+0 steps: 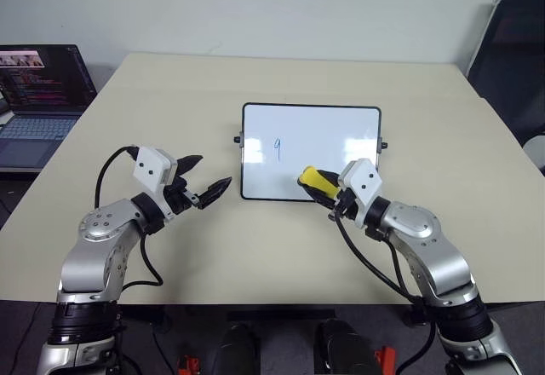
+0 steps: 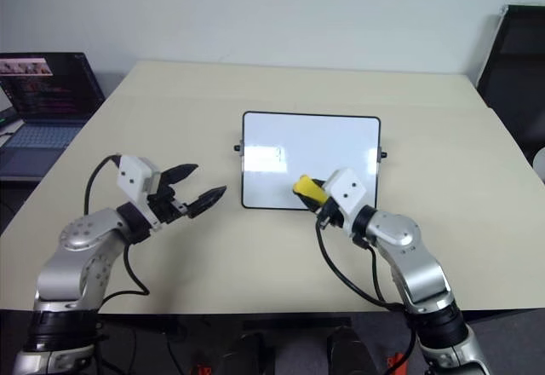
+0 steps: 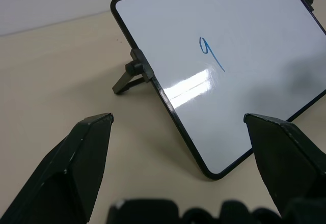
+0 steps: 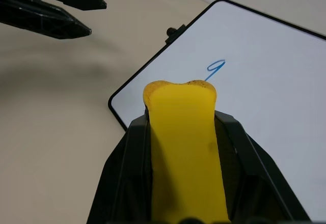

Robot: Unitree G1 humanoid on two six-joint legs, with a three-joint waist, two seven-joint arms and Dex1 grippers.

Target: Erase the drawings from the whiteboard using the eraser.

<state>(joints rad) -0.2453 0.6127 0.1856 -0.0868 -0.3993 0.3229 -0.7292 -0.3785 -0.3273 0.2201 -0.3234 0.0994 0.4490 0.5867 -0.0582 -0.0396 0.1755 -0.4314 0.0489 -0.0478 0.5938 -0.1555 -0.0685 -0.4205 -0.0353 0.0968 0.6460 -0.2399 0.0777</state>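
Our right gripper (image 1: 330, 198) pinches small yellow block eraser (image 1: 317, 180) over black-framed white whiteboard (image 1: 341, 132); one blue mark (image 1: 277, 146) left; left gripper (image 1: 207, 186) spread.

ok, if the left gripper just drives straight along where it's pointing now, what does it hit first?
Probably the whiteboard. The left gripper, open, aims across bare table at the board's near left edge, by its side knob; the blue mark lies further in. Depth is unclear, so it might instead clip the near corner.
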